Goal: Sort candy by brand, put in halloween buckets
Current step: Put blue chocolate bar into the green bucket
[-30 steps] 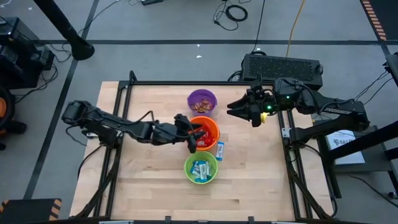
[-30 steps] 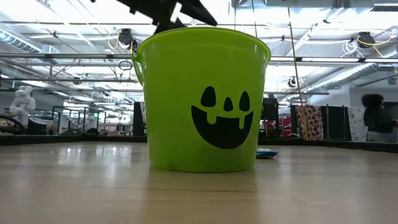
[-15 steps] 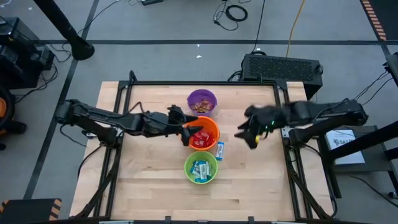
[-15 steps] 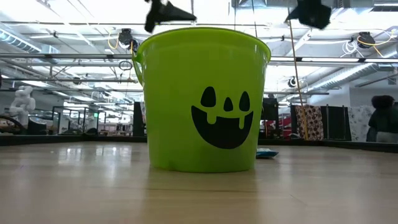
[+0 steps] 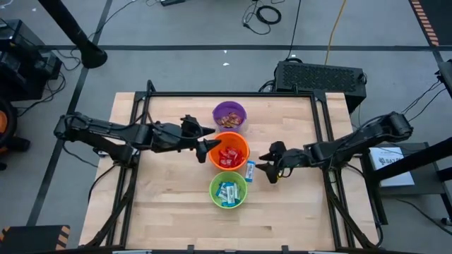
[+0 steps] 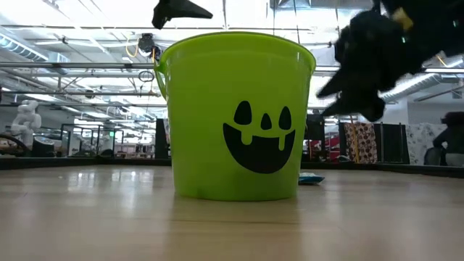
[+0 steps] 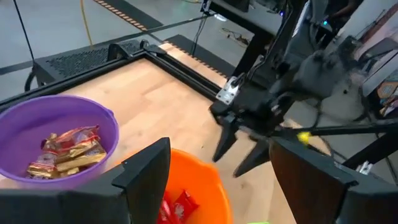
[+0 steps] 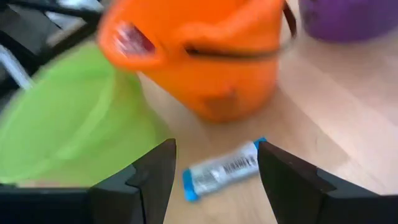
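Candy bar, blue-and-white, looks light and crinkly; right gripper gapes empty above — pinch its long sides.

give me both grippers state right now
Left gripper: open, empty, at the orange bucket rim.
Right gripper: open, empty, near the loose blue-and-white candy.

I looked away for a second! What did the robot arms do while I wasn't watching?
The left gripper pulled back from over the orange bucket toward its left rim, fingers open. The right gripper swung from high above the table down toward the blue-and-white candy lying on the table, fingers open. The purple bucket, green bucket and that candy stayed put.
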### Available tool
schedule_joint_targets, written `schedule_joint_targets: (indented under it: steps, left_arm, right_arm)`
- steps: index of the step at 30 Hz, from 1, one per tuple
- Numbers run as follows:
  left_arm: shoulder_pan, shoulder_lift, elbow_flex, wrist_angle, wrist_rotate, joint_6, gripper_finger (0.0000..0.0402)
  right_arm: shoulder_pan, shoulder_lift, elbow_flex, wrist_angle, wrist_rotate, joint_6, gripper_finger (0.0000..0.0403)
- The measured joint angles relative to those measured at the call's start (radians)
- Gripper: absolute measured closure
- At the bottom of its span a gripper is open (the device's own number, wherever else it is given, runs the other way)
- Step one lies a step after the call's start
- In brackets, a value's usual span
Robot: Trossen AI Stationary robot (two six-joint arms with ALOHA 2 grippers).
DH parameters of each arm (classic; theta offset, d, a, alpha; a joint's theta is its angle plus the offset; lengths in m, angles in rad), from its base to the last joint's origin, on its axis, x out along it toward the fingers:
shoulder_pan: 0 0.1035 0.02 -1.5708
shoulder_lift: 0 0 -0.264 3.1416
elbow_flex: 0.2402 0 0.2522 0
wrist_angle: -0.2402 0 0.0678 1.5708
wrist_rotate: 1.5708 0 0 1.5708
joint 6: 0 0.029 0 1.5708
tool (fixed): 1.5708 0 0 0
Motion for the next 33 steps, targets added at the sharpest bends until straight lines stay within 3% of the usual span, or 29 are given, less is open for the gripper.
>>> schedule_joint_targets:
  steps: [4, 11, 23, 33]
  left_arm:
    - [-0.008, 0.005, 0.0, -0.015, -0.007, -0.04, 0.0123]
    - [-0.014, 0.005, 0.0, -0.009, -0.012, -0.041, 0.0124]
    - [-0.014, 0.005, 0.0, -0.01, -0.016, -0.066, 0.0124]
    - [-0.014, 0.005, 0.0, -0.01, -0.03, -0.065, 0.0124]
  right_arm:
    - [0.0, 0.033, -0.036, 0.006, 0.001, -0.024, 0.0186]
    - [-0.006, 0.15, -0.034, 0.167, -0.005, -0.331, 0.0186]
    - [-0.019, 0.419, 0.044, 0.295, -0.008, -0.3, 0.0186]
    - [-0.019, 0.486, 0.063, 0.258, -0.049, -0.251, 0.0186]
